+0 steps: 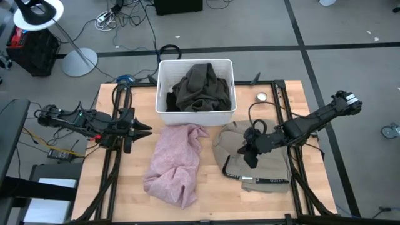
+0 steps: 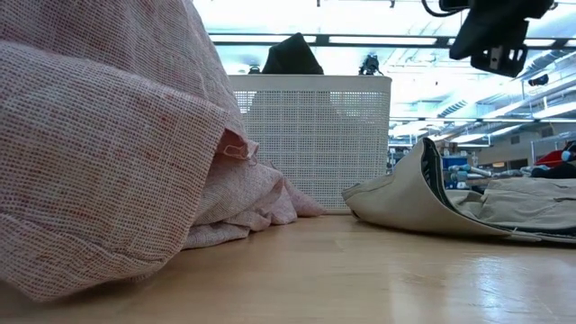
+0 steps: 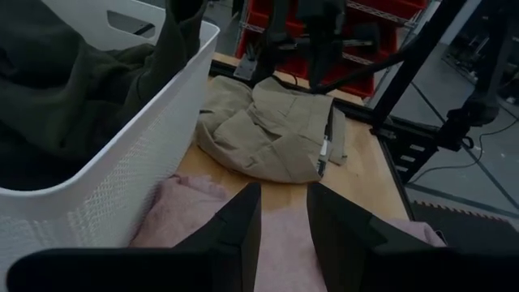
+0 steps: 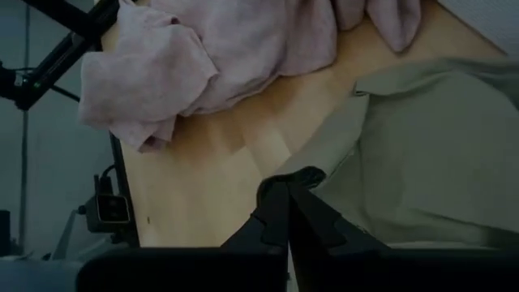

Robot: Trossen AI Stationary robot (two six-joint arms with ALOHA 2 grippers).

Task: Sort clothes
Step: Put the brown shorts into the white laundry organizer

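**Pink and beige left on the wood, dark cloth already binned**

Pink fabric is the first thing ahead of my left gripper [image 1: 145, 129], which hangs at the table's left edge just beside the pale pink garment [image 1: 175, 164]; its jaws stand partly spread with nothing between them. That garment lies crumpled on the table [image 1: 100, 187], running from the bin's front wall down toward the near edge.

Behind it sits the white bin [image 1: 164, 112], holding an olive-brown garment [image 1: 201, 87] heaped above the rim. I judge that piece sorted.

Further right, the light grey-beige garment [image 1: 262, 167] lies folded over on the wood, well apart from the pink one. My right gripper [image 1: 250, 157] hovers over its left edge with the jaws pressed together, and I see no cloth caught in them.

By my reckoning, two pieces are done and two are left on the table. I see no dark teal-blue garment anywhere, but a black one shows in the bin.
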